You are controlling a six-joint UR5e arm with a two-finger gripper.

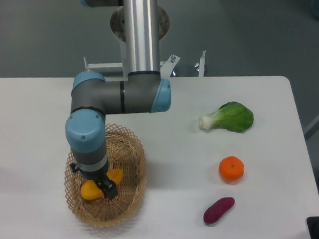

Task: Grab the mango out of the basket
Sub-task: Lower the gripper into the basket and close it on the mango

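Note:
The oval tan wicker basket (131, 150) stands at the front left of the white table. The yellow-orange mango (90, 191) lies inside it, partly covered by the gripper. My gripper (104, 187) reaches straight down into the basket and sits on the middle of the mango, with yellow showing on both sides of its dark fingers. The wrist hides most of the fingers, so I cannot tell whether they grip the fruit. The mango looks to be resting on the basket floor.
A green bok choy (230, 117) lies at the right back. A round orange (231, 169) sits in front of it, and a purple sweet potato (218, 210) lies near the front edge. The arm's upright column (142, 33) rises behind the basket.

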